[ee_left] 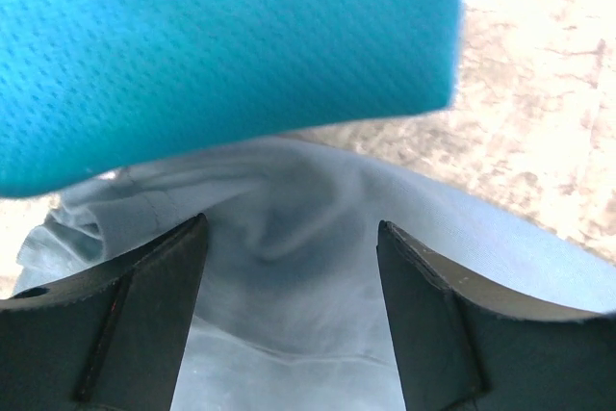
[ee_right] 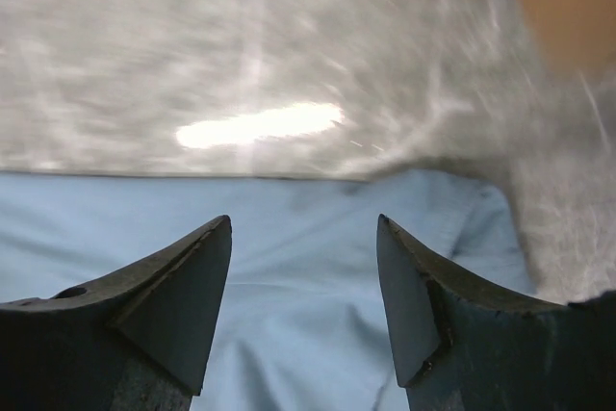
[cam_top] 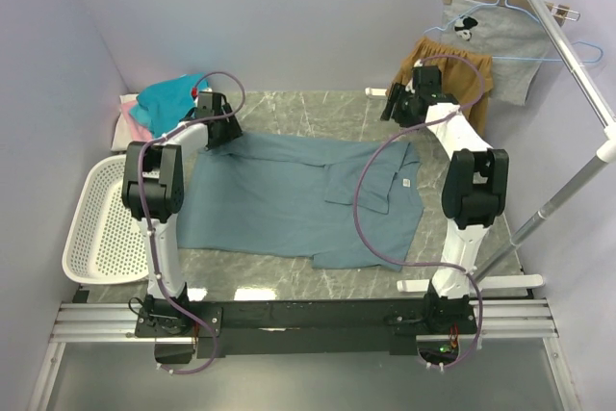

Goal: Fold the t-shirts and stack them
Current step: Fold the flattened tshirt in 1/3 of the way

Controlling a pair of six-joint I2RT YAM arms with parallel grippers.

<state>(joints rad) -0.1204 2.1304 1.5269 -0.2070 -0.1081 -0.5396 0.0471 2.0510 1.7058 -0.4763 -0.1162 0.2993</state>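
A large dusty grey-blue t-shirt [cam_top: 289,194] lies spread flat in the middle of the marble table. My left gripper [cam_top: 214,113] is open at its far left corner, its jaws apart over rumpled grey-blue cloth [ee_left: 289,276]. My right gripper [cam_top: 404,103] is open at the far right corner, jaws apart over the shirt's edge [ee_right: 298,276]. A bright teal t-shirt [cam_top: 168,98] lies crumpled on a pink one [cam_top: 138,122] at the back left; the teal cloth [ee_left: 221,45] fills the top of the left wrist view.
A white mesh basket [cam_top: 96,223] stands at the left edge. Mustard-brown shorts [cam_top: 452,69] and a light grey garment [cam_top: 496,40] on a blue hanger hang from a rack [cam_top: 568,55] at the back right. Purple cables loop over the shirt.
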